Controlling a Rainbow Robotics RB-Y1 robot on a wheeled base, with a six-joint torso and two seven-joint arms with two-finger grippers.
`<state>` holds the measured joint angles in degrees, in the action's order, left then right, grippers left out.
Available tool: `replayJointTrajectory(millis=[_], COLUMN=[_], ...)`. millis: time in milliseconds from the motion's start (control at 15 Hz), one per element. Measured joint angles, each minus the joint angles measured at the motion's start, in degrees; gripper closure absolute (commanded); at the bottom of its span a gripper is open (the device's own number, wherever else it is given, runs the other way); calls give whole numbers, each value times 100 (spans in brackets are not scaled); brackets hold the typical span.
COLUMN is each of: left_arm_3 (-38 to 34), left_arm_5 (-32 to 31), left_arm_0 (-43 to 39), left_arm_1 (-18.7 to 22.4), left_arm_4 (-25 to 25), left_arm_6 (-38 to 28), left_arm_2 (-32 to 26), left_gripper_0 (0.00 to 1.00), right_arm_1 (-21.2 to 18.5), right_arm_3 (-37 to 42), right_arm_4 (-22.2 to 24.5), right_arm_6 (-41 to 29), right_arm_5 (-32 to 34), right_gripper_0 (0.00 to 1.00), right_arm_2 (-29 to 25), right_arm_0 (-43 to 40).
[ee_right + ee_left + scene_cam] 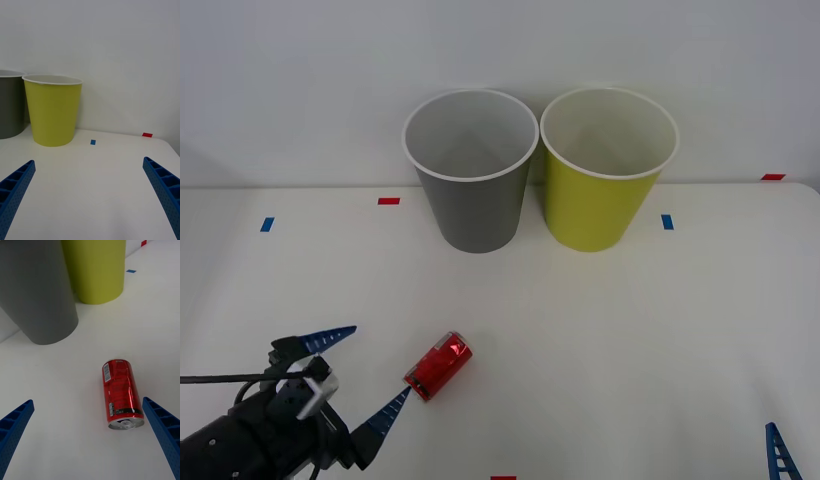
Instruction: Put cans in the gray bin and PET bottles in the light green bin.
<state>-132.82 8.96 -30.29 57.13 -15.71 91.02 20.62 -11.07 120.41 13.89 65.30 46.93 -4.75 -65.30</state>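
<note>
Left end effector (360, 372) beside toppled can (438, 366)

Looks like a robot test lab: bare white table (600, 340), plain white wall (300, 80), red and blue tape markers (388, 201) toward twelve o'clock.

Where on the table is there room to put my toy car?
Big bare patch between the can, the green bin and the right gripper. It's crowded where the gray bin nearly touches the green one, and by the left gripper beside the can.
</note>
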Motion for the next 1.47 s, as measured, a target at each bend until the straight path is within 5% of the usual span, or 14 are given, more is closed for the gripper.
replayJointTrajectory(millis=[400, 867, 1200, 1467], left_arm_3=[-571, -909, -957, -931], left_arm_5=[2042, 3622, 4352, 4742], left_arm_0=[941, 1778, 2284, 2608], left_arm_1=[25, -285, -360, -455], left_arm_4=[-24, -147, -826, -871], left_arm_6=[-5, -11, -15, -73], left_arm_2=[244, 743, 750, 927], left_gripper_0=[0, 0, 0, 0], right_arm_1=[0, 0, 0, 0], right_arm_3=[0, 0, 0, 0], right_arm_4=[0, 0, 0, 0], right_arm_6=[0, 0, 0, 0], right_arm_5=[0, 0, 0, 0], right_gripper_0=[0, 0, 0, 0], right_arm_2=[0, 0, 0, 0], right_arm_0=[0, 0, 0, 0])
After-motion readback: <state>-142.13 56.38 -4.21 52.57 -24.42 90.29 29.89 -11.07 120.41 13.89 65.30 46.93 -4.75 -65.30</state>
